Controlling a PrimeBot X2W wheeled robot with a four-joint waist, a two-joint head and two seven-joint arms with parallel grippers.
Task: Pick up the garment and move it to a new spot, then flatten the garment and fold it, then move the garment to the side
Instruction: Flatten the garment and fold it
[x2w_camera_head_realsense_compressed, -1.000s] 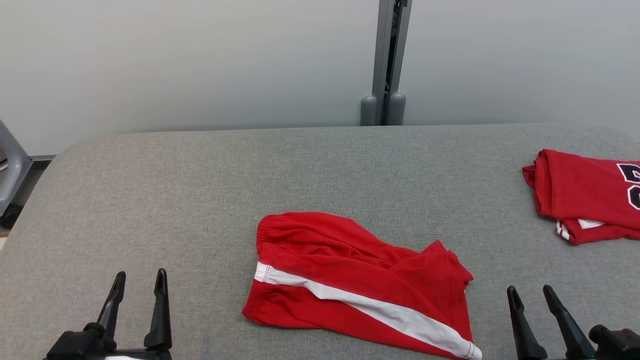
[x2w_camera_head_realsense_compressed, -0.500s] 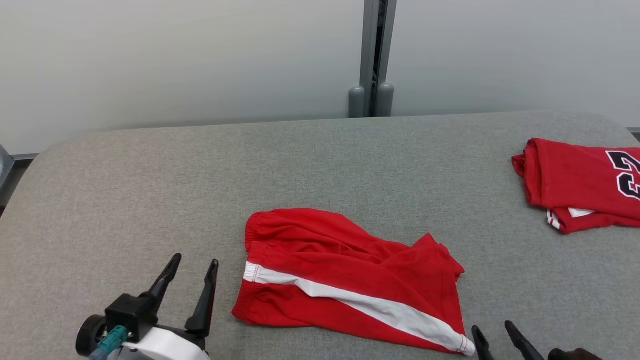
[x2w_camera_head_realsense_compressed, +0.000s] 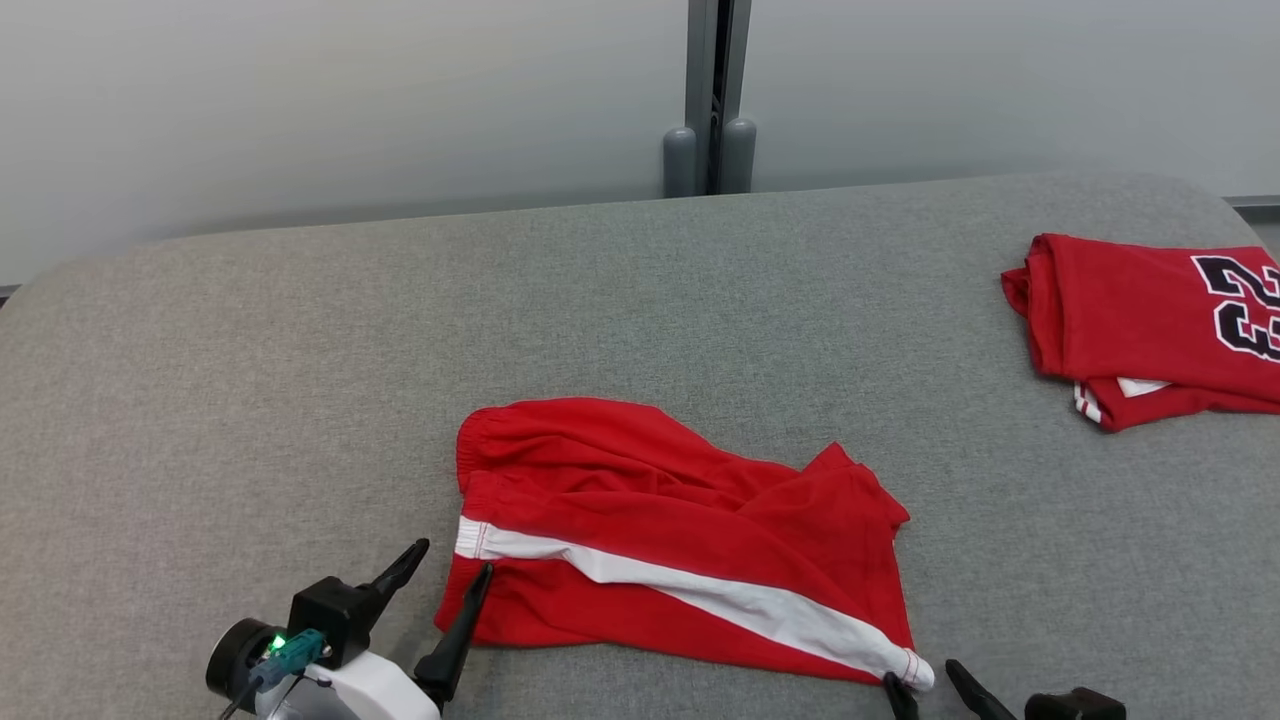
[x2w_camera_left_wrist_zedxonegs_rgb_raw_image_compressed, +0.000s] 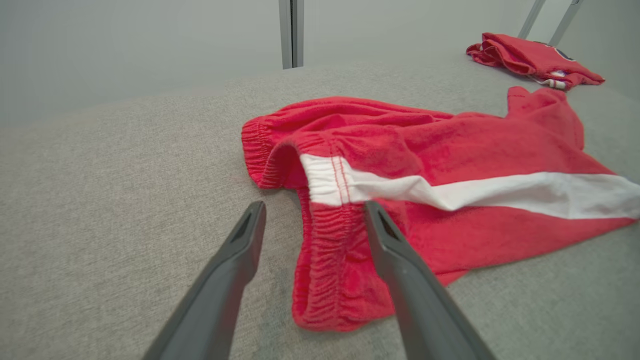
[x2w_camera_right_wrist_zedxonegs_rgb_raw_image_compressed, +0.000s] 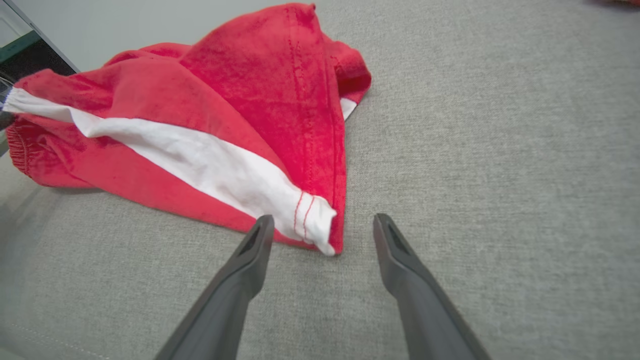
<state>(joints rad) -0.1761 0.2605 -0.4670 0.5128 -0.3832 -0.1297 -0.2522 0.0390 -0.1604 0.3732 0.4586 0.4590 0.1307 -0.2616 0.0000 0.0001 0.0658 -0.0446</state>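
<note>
The garment (x2w_camera_head_realsense_compressed: 680, 540) is a pair of red shorts with a white side stripe, lying rumpled on the grey table (x2w_camera_head_realsense_compressed: 250, 350) near its front. My left gripper (x2w_camera_head_realsense_compressed: 453, 557) is open at the waistband end. In the left wrist view the left gripper (x2w_camera_left_wrist_zedxonegs_rgb_raw_image_compressed: 314, 205) has the elastic waistband of the garment (x2w_camera_left_wrist_zedxonegs_rgb_raw_image_compressed: 450, 150) lying between its two spread fingers. My right gripper (x2w_camera_head_realsense_compressed: 920, 675) is open at the lower right hem corner. In the right wrist view the right gripper (x2w_camera_right_wrist_zedxonegs_rgb_raw_image_compressed: 324, 220) straddles the white-striped corner of the garment (x2w_camera_right_wrist_zedxonegs_rgb_raw_image_compressed: 225, 100).
A folded red jersey (x2w_camera_head_realsense_compressed: 1140, 320) with dark numerals lies at the table's far right; the jersey (x2w_camera_left_wrist_zedxonegs_rgb_raw_image_compressed: 530, 57) also appears at the back of the left wrist view. A grey post (x2w_camera_head_realsense_compressed: 710, 100) stands against the pale wall behind the table.
The head camera has shifted, sliding the scene left and up. My left gripper has come forward and right to the waistband. My right gripper has moved left to the hem corner. Both stay open.
</note>
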